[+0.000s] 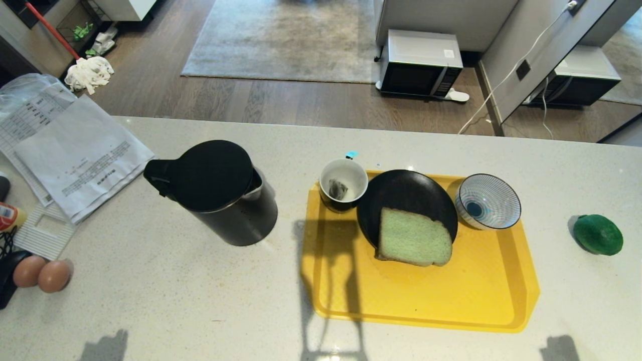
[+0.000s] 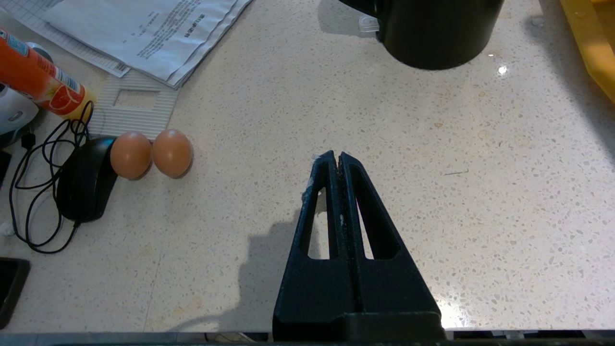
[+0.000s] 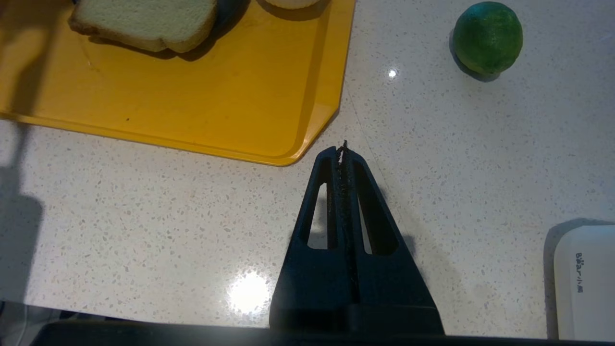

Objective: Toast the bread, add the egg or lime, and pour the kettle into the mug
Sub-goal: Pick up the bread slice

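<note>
Head view: on the pale speckled counter [image 1: 165, 296], a yellow tray [image 1: 426, 301] carrying a black plate [image 1: 406, 193], with the bread [image 1: 414, 238] lying half on the plate's near edge and half on the tray. At the tray's far left corner, the mug [image 1: 343, 184], tea bag inside, blue tag hanging over the far rim. At the far right corner, a striped bowl [image 1: 488, 201]. Left of the tray and apart from it, the kettle [image 1: 215, 193], lid on, handle pointing left. Well right of the tray, alone on the counter, the lime [image 1: 598, 234]. At the far left edge, two brown eggs [image 1: 42, 273] touching each other, beside papers [image 1: 75, 155]. No gripper in this view, only shadows at the near edge.

Left wrist view: left gripper [image 2: 336, 156] with fingers pressed together, empty, hovering over bare counter. Kettle base ahead of the tips, well apart from them; the paired eggs off to one side next to a black mouse [image 2: 84, 180].

Right wrist view: right gripper [image 3: 343, 148] likewise closed and empty, tips just beside the tray's near right corner, not touching it. Bread ahead across the tray; lime ahead on the other side, well apart.
</note>
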